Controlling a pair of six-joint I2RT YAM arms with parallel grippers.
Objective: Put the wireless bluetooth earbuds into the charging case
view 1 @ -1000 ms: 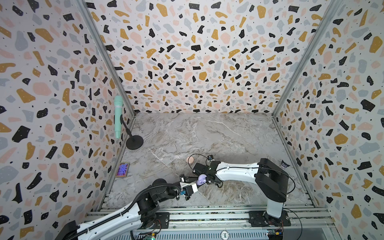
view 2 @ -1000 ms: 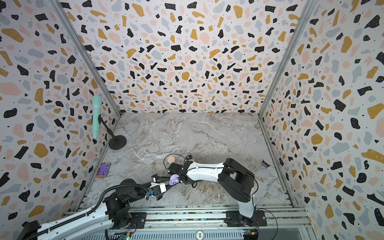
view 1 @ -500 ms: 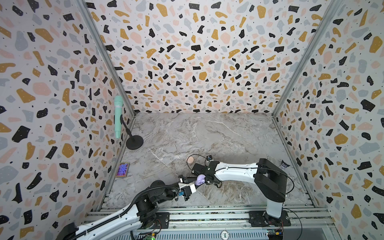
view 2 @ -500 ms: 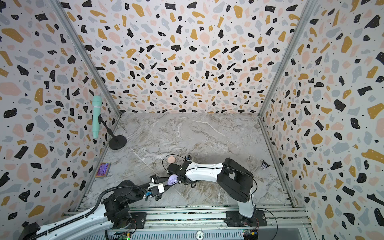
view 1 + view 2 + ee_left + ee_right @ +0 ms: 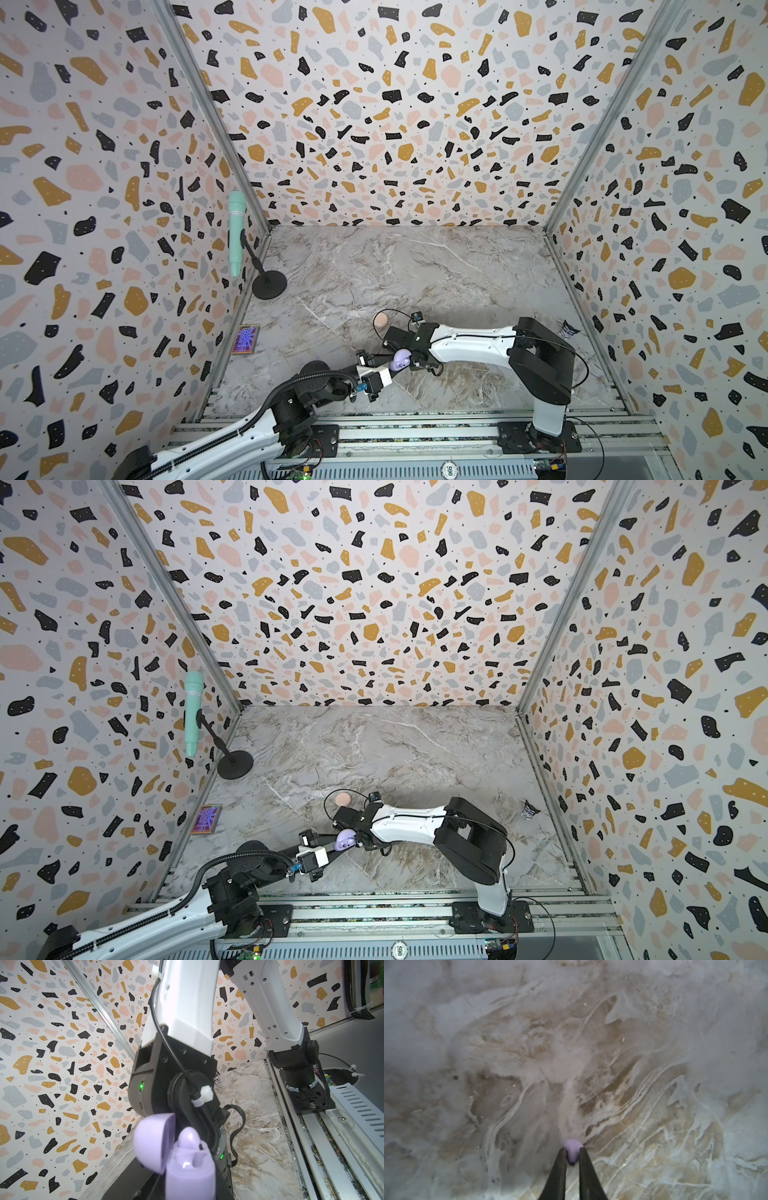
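My left gripper (image 5: 190, 1185) is shut on the lavender charging case (image 5: 190, 1169), held above the table with its lid (image 5: 152, 1142) swung open. A lavender bud (image 5: 189, 1138) stands up from one pocket, and the pocket beside it is empty. My right gripper (image 5: 572, 1150) is shut on a lavender earbud (image 5: 572, 1152) at its fingertips. I cannot tell if this is the same bud. In both top views the right gripper (image 5: 415, 361) (image 5: 360, 838) sits against the right side of the case (image 5: 400, 359) (image 5: 344, 839). No other earbuds show.
A closed peach round case (image 5: 381, 319) (image 5: 343, 799) lies on the marble just behind the right wrist. A teal microphone (image 5: 237, 232) on a black stand (image 5: 269, 284) is at the back left. A small colourful card (image 5: 246, 339) lies by the left wall and a dark scrap (image 5: 568, 330) by the right wall.
Both grippers and the case have drifted very slightly left; otherwise the arms hold their places and both grips are the same.
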